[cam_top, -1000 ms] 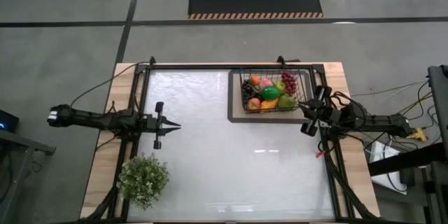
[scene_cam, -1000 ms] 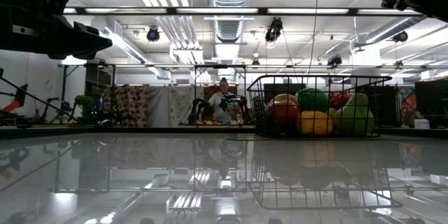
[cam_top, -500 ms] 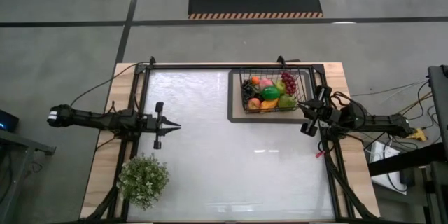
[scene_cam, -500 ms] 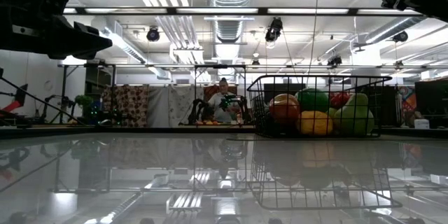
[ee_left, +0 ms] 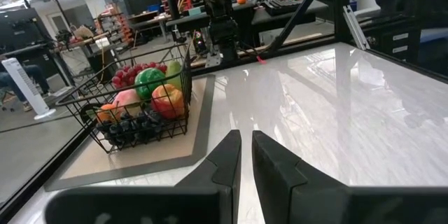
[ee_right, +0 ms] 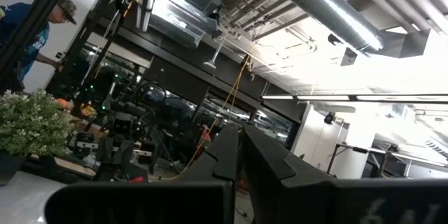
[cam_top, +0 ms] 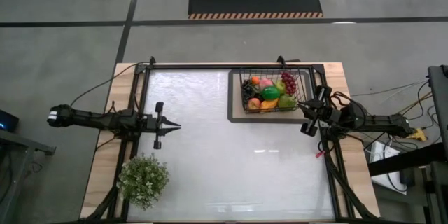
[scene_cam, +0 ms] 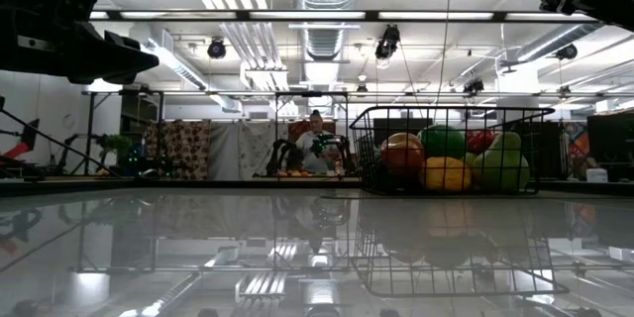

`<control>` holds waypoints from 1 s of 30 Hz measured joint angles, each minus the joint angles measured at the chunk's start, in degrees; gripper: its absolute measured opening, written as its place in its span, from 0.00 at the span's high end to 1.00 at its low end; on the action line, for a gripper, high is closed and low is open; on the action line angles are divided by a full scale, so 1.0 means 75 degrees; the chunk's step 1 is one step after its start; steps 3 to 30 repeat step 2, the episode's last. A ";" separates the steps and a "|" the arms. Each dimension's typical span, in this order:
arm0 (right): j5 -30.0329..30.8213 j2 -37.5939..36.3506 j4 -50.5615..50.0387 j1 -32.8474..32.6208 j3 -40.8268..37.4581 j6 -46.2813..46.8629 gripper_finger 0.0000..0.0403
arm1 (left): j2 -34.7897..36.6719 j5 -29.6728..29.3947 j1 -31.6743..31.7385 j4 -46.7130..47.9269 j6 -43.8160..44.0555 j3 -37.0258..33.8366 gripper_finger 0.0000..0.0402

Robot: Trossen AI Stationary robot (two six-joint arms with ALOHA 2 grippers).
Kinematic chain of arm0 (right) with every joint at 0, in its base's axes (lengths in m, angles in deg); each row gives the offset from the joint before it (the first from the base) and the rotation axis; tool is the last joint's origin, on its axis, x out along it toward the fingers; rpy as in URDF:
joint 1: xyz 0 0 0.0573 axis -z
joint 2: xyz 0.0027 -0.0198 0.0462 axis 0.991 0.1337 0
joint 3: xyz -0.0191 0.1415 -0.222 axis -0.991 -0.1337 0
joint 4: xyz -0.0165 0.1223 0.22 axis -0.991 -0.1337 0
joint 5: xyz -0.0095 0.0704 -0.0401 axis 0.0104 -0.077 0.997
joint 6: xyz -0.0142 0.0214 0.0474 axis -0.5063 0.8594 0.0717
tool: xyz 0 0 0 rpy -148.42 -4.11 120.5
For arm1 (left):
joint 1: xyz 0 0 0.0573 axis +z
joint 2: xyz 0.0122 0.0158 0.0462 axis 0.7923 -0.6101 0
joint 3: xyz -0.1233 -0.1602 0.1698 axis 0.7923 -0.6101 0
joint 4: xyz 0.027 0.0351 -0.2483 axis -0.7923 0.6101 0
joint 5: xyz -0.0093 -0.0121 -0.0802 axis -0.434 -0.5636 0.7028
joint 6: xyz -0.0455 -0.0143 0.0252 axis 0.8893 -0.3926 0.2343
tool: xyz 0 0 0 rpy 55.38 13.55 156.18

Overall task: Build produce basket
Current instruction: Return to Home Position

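Note:
The black wire basket [cam_top: 274, 91] stands on a flat tray [cam_top: 238, 115] at the table's far right, filled with the produce [cam_top: 269, 93]: green, red, orange and yellow fruits and dark grapes, also seen in the low view [scene_cam: 451, 161] and left wrist view [ee_left: 143, 101]. My left gripper [cam_top: 175, 125] waits shut at the table's left side, pointing toward the right edge. My right gripper [cam_top: 304, 117] is shut at the table's right edge, just near of the basket, tipped upward. Neither holds anything.
A bushy green potted plant [cam_top: 143, 179] stands at the table's near left corner. The glossy white table top [cam_top: 231, 161] lies bare between the arms. A person [scene_cam: 317, 144] sits in the room beyond the far edge.

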 joint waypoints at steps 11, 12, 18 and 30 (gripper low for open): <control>0.0000 0.0000 0.0000 -0.0001 0.0000 0.0001 0.97 | 0.0000 0.0001 -0.0001 0.0000 0.0000 0.0000 0.96; 0.0000 0.0000 0.0000 -0.0001 0.0000 0.0001 0.97 | 0.0000 0.0001 -0.0001 0.0000 0.0000 0.0000 0.96; 0.0000 0.0000 0.0000 -0.0001 0.0000 0.0001 0.97 | 0.0000 0.0001 -0.0001 0.0000 0.0000 0.0000 0.96; 0.0000 0.0000 0.0000 -0.0001 0.0000 0.0001 0.97 | 0.0000 0.0001 -0.0001 0.0000 0.0000 0.0000 0.96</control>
